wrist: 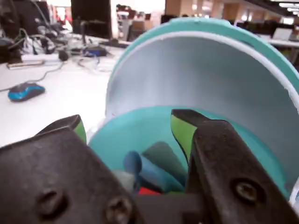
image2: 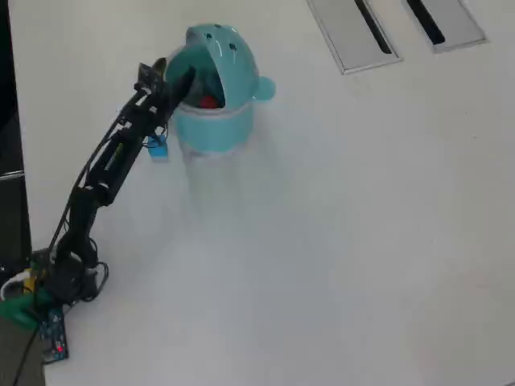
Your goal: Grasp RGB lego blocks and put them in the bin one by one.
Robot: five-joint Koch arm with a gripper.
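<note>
The bin (image2: 217, 121) is a light teal round bucket with its lid (image2: 216, 42) flipped up. It fills the wrist view, where its teal rim (wrist: 140, 126) and the lid's pale inner face (wrist: 201, 74) show. My gripper (image2: 175, 78) hangs over the bin's left rim, open, its jaws wide apart with nothing between them (wrist: 131, 128). Green pads (wrist: 181, 133) line the fingertips. A red block (wrist: 148, 191) lies inside the bin and also shows from above (image2: 211, 101). A small blue block (image2: 157, 149) sits on the table beside the arm. The yellow-green block cannot be made out.
Two grey slotted panels (image2: 354, 32) (image2: 447, 20) lie at the top right of the overhead view. The arm's base (image2: 48, 293) stands at the lower left. A blue mouse (wrist: 25, 91) and cables (wrist: 70, 56) lie on the desk beyond the bin.
</note>
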